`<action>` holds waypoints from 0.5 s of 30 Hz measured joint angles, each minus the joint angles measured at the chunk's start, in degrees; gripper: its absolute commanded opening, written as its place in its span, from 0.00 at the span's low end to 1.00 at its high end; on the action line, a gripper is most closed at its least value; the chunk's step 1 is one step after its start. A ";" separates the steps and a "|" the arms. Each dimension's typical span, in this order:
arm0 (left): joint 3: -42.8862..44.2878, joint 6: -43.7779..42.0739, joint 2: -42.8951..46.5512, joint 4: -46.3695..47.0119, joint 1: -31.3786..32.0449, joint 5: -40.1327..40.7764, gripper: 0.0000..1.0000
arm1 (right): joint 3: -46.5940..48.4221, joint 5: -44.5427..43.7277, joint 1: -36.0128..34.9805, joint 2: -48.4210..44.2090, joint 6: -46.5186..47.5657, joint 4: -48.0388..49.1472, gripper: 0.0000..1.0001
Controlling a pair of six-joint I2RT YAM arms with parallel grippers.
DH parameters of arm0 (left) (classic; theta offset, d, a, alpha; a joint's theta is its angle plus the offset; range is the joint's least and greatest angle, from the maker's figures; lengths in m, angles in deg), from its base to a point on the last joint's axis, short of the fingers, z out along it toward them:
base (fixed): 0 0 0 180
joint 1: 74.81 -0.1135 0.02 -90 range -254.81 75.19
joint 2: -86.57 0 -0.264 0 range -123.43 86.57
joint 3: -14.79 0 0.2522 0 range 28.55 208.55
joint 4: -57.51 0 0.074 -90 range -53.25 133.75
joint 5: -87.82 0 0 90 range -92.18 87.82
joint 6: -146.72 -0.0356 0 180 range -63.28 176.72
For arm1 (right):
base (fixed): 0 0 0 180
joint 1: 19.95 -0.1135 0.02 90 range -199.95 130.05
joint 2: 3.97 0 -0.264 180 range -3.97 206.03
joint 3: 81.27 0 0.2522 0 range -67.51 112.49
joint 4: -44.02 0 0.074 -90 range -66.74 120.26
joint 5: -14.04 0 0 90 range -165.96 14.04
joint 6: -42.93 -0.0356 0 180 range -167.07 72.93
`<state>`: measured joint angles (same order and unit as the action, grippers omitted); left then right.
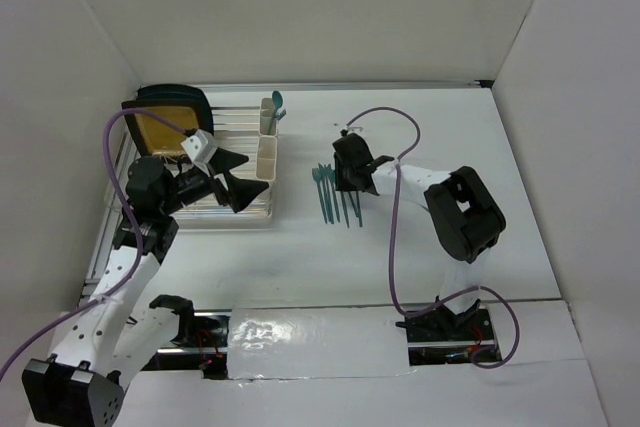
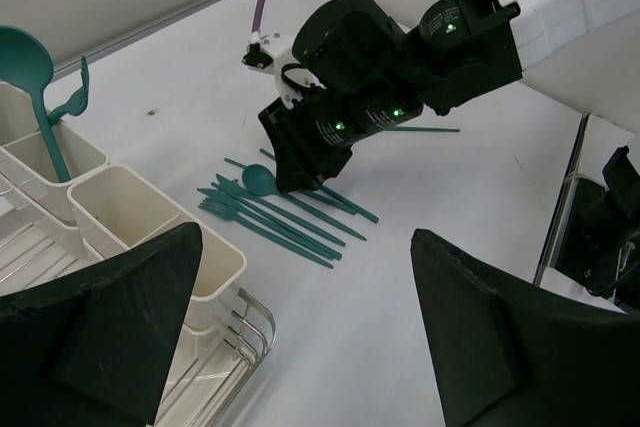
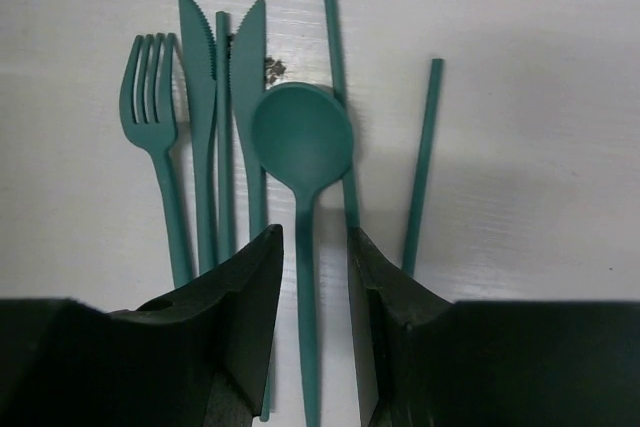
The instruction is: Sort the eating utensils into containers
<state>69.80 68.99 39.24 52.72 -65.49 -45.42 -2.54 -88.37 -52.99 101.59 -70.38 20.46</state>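
Observation:
Several dark teal utensils lie side by side on the white table, right of the dish rack. In the right wrist view I see a fork, two knives, a spoon and thin straight handles. My right gripper is down over them, slightly open, its fingers on either side of the spoon's handle without closing on it. Two cream cups stand on the rack's right side; the far cup holds a spoon and a fork. My left gripper is wide open and empty beside the near cup.
The wire dish rack sits at the left with black-rimmed yellow plates standing in its back. White walls close in the table on three sides. The right arm's purple cable loops over the table.

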 measured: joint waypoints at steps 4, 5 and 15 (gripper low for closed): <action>0.00 0.02 1.07 0.00 0.11 0.17 0.98 | 0.24 -0.31 -0.68 0.87 0.26 -0.02 0.39; 0.00 0.02 1.38 0.00 0.11 0.17 0.98 | 0.44 -0.44 -0.83 1.44 0.28 -0.04 0.38; -0.02 0.00 2.32 0.00 0.22 0.57 0.98 | 3.43 -2.23 -1.16 5.49 0.87 0.22 0.03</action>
<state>69.78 68.99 41.56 52.72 -65.27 -44.86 0.89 -90.60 -54.15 107.08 -69.51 20.68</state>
